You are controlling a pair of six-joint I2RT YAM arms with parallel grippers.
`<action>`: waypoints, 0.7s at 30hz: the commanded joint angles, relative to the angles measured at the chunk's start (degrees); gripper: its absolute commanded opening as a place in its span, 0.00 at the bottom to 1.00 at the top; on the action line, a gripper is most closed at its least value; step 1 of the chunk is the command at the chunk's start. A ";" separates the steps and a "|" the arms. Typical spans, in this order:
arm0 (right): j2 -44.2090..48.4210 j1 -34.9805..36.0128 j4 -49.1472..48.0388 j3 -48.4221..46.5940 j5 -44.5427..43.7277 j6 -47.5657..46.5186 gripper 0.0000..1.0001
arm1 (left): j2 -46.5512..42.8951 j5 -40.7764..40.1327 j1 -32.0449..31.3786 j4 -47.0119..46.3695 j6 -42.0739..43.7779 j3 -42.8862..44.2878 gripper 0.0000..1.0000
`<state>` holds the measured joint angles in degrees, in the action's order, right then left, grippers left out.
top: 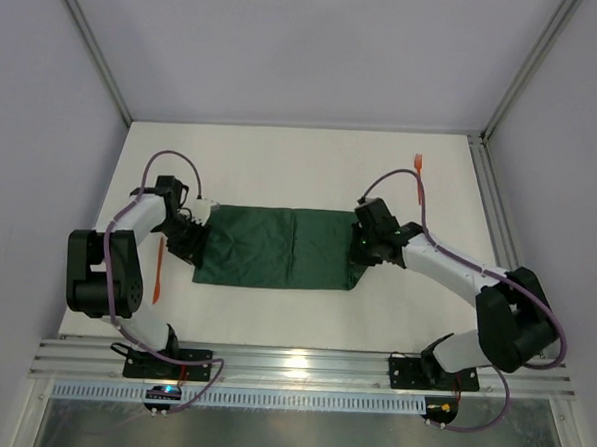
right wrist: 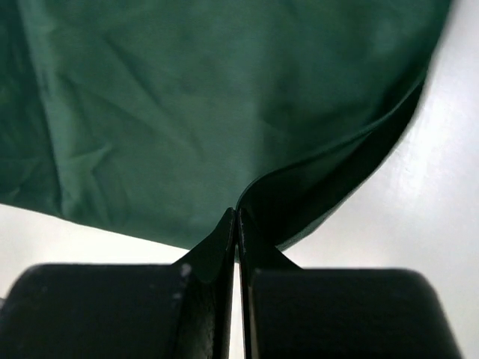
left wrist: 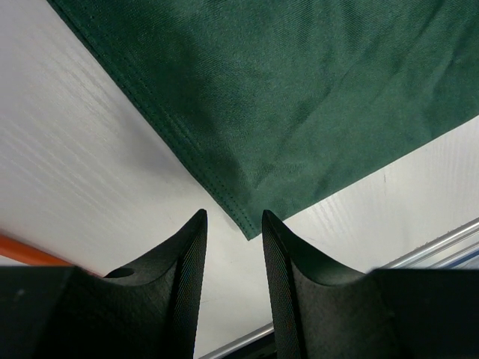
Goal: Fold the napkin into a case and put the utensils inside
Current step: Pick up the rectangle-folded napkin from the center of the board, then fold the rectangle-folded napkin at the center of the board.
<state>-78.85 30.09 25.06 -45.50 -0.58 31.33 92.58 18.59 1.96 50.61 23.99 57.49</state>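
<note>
Right gripper: fully closed, with its two fingers pressed together on the edge of the napkin. The pinched hem rises off the table into a small fold at the fingertips. Left gripper: partly open and holding nothing. Its fingers stand apart, and the near-left corner of the napkin shows in the gap without either pad closing on it. In the top view the napkin lies flat at the table centre as a dark green rectangle, long side running 9 to 3 o'clock, with a faint crease across its middle. The right gripper sits at its 3 o'clock end and the left gripper at its 9 o'clock end. Taken from the napkin, the orange fork lies at about 2 o'clock, clear of the cloth and near the table's right edge. The second orange utensil lies at about 9 o'clock, beside the left arm and also off the cloth. It appears in the left wrist view only as an orange strip.
</note>
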 commanded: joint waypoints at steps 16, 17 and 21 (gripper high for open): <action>-34.52 22.03 2.98 -44.58 3.39 -3.73 0.04 | 0.67 -0.40 3.84 -0.69 1.94 -3.79 0.37; -35.84 22.38 2.80 -45.64 3.74 -3.56 0.04 | 0.85 -0.22 3.76 -0.69 2.03 -3.88 0.38; -40.06 23.96 2.10 -51.78 8.39 -1.19 0.04 | 1.73 0.31 3.93 -0.95 2.64 -4.15 0.37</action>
<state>-116.86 53.36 27.18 -91.46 4.60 28.88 93.49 17.17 5.41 50.02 24.97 53.84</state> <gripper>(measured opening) 0.040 0.376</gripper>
